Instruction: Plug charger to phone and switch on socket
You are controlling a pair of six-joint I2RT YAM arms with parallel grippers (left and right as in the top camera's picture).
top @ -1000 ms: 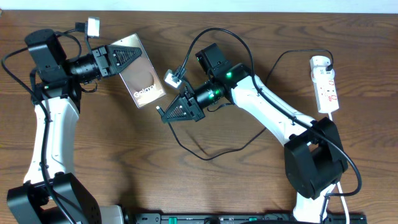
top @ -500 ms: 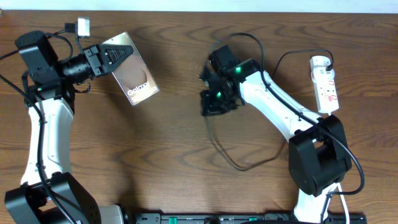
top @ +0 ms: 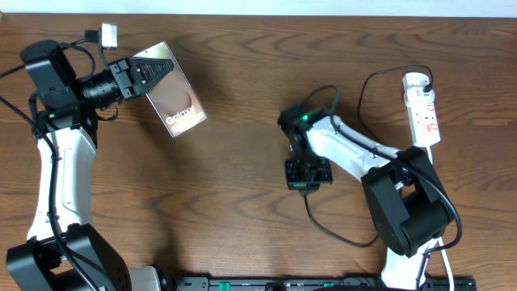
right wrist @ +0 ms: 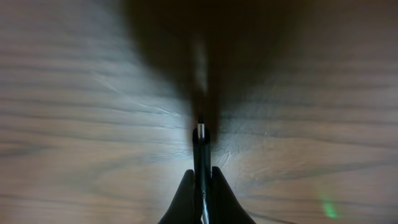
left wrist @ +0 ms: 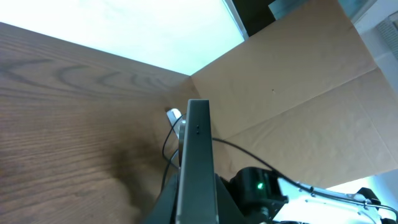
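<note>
The charger (right wrist: 200, 138) plug tip pokes out between the right claw's (right wrist: 200, 176) pinched fingers, pointing at the wooden table (right wrist: 74, 124). The phone (top: 182, 109) is clamped edge-on in the left claw (top: 161, 71), well to the right claw's left. The socket (top: 422, 109) lies well off to its right.

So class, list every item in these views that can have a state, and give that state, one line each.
phone: held up tilted, no cable in it.
charger: small tip gripped, pointing down at the table, away from the phone.
socket: lying flat on the table, switch position unreadable.
left end effector: shut on the phone.
right end effector: shut on the charger.
</note>
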